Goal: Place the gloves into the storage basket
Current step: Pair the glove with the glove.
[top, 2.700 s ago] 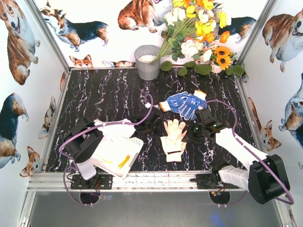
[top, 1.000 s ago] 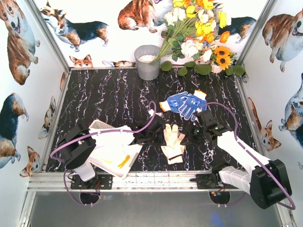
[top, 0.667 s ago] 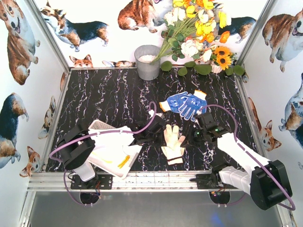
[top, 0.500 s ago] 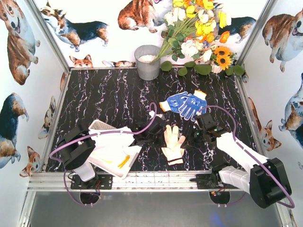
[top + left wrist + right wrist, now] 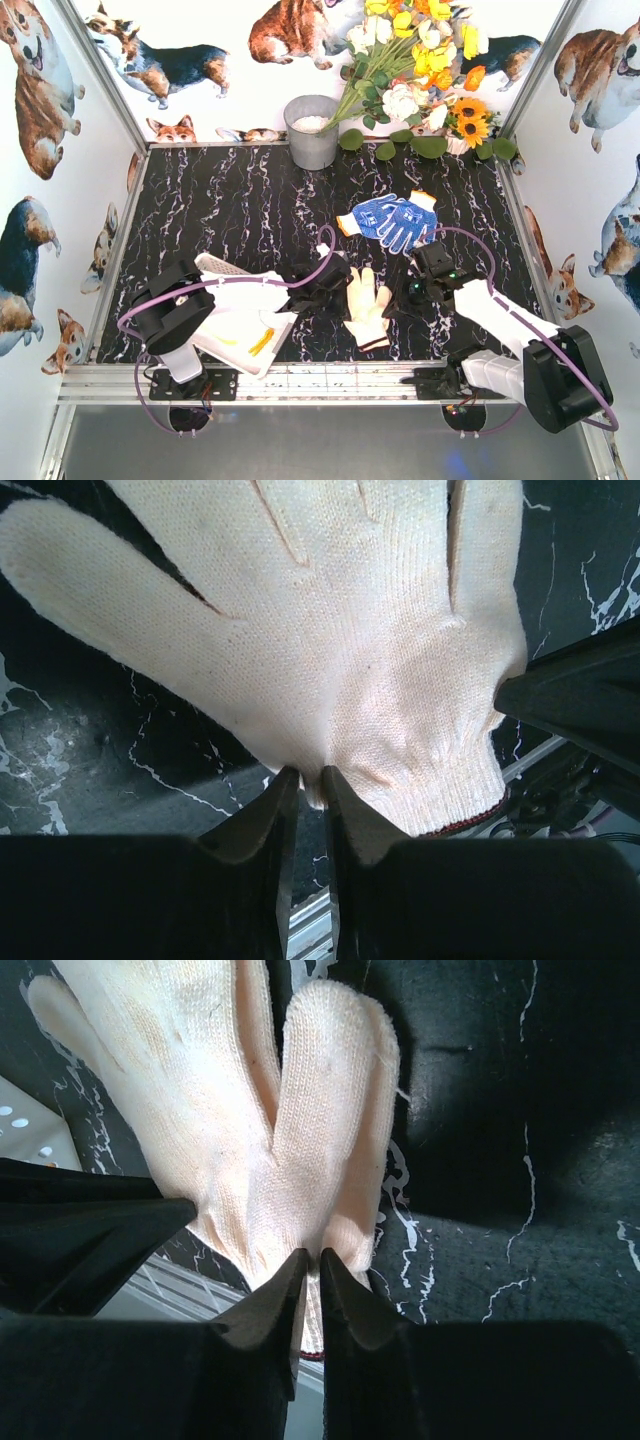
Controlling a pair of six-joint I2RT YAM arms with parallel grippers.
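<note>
A cream glove (image 5: 367,308) lies at the middle front of the black marbled table. My left gripper (image 5: 338,292) is shut on its left edge, and the pinch shows in the left wrist view (image 5: 305,780). My right gripper (image 5: 402,296) is shut on its right edge, near the cuff (image 5: 310,1260). A blue dotted glove pair (image 5: 392,218) lies farther back. The white storage basket (image 5: 240,325) sits front left, partly under my left arm, with a yellow-orange glove (image 5: 260,342) in it.
A grey metal bucket (image 5: 312,130) stands at the back centre. A flower bunch (image 5: 420,70) lies at the back right. The metal front rail (image 5: 320,380) runs along the near edge. The basket's corner shows in the right wrist view (image 5: 30,1125).
Both grippers have closed in on the cream glove. It has bunched narrower, tilted and shifted slightly toward the near edge. The left arm's elbow has shifted slightly, uncovering the basket's back corner.
</note>
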